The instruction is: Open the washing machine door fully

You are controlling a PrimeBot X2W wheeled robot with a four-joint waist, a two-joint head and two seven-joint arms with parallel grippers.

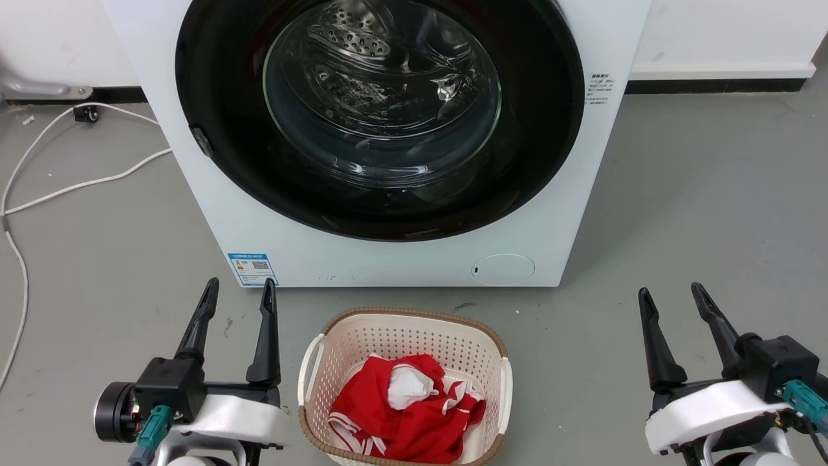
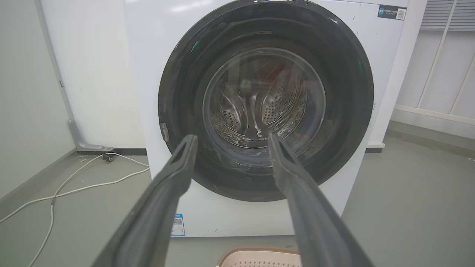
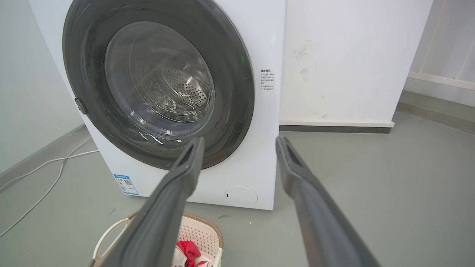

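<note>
Left claw [image 1: 240, 283] and right claw [image 1: 669, 288], both spread, empty, well short of the apparently shut washing machine door [image 1: 381, 110]

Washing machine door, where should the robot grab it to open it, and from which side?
Probably the small grey tab on the left rim of the round glossy black-rimmed door: the one protrusion on a smooth ring. Come from the left with the open left gripper.

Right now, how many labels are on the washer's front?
3: blue label at the lower left corner of the washing machine; small text label right of the washing machine door; dark QR sticker at the upper right corner. Others may be hidden outside the frames.
</note>
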